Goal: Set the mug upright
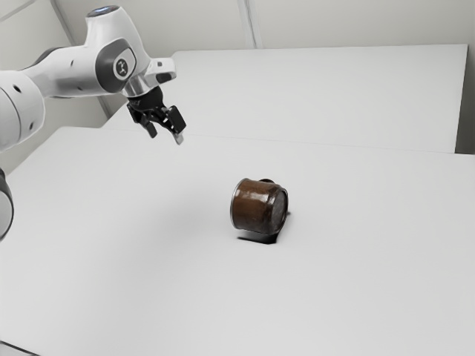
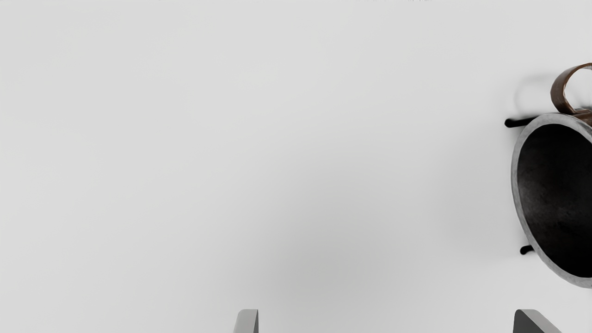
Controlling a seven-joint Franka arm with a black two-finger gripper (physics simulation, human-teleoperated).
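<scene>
One brown mug (image 1: pixel 256 208) with a gray metallic rim (image 2: pixel 514 185) lies on its side on the white counter (image 1: pixel 148 282). Its mouth faces the exterior view's left, toward the side from which the white arm (image 1: pixel 67 72) enters; its base faces the exterior view's right. The black pincer (image 1: pixel 165 134) is raised above the counter, well apart from the mug, and is released, with nothing between its fingers (image 2: pixel 247 321). Wrist view: the mug lies nearer one finger than the other and touches neither; the dark interior (image 2: pixel 555 199) is exposed, and the curved brown handle (image 2: pixel 558 90) projects from the body. Black narrow shapes (image 2: pixel 520 122) extend from beneath the mug; their nature cannot be determined.
</scene>
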